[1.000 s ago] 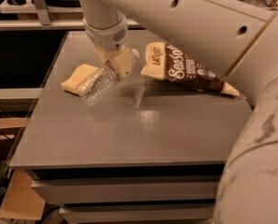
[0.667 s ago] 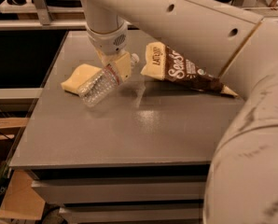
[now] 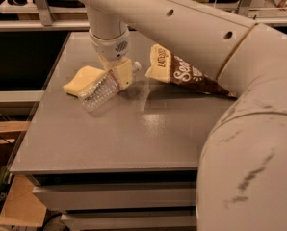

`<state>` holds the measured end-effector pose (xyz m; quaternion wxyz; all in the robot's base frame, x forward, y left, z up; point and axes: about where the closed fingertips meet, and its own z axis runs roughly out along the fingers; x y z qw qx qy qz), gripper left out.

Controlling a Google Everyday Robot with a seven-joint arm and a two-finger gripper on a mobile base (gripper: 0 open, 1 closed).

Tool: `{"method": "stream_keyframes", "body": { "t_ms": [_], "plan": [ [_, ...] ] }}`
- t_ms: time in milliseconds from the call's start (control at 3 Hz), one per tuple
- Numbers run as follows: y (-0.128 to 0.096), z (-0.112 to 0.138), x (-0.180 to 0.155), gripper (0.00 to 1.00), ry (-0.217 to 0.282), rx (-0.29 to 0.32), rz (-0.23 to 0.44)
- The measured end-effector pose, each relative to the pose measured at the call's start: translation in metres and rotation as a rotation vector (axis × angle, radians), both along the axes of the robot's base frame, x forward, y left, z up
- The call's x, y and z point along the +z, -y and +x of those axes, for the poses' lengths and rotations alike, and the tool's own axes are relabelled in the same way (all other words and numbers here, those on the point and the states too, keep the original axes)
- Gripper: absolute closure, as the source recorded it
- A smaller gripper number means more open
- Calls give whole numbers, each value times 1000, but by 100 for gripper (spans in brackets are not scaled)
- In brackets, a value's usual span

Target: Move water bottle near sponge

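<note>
The clear ribbed water bottle (image 3: 98, 90) lies tilted at the table's back left. Its white cap points right and up, and its base end is beside and touching the pale yellow sponge (image 3: 80, 80). My gripper (image 3: 119, 75) reaches down from above, its cream fingers (image 3: 125, 71) opening around the bottle's neck end. The bottle covers the sponge's right edge.
A brown and cream snack bag (image 3: 184, 73) lies to the right of the gripper on the grey table (image 3: 134, 134). My large white arm (image 3: 240, 109) fills the right side of the view. The table's left edge drops off to a dark floor with cardboard (image 3: 18, 201).
The gripper and the bottle have sunk slightly and shifted a little left, towards the sponge. The sponge and the snack bag have not moved.
</note>
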<state>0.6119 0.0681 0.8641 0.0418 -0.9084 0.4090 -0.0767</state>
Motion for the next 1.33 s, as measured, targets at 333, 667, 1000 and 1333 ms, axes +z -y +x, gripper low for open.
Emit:
{"method": "stream_keyframes", "body": {
  "t_ms": [333,667,1000,1333],
  "plan": [
    [-4,1,-3,39,-12,1,10],
    [-7,2,-6,14,-22,6,15],
    [-12,4,-5,0,-30,20,21],
    [-13,4,-5,0,-30,20,21]
  ]
}}
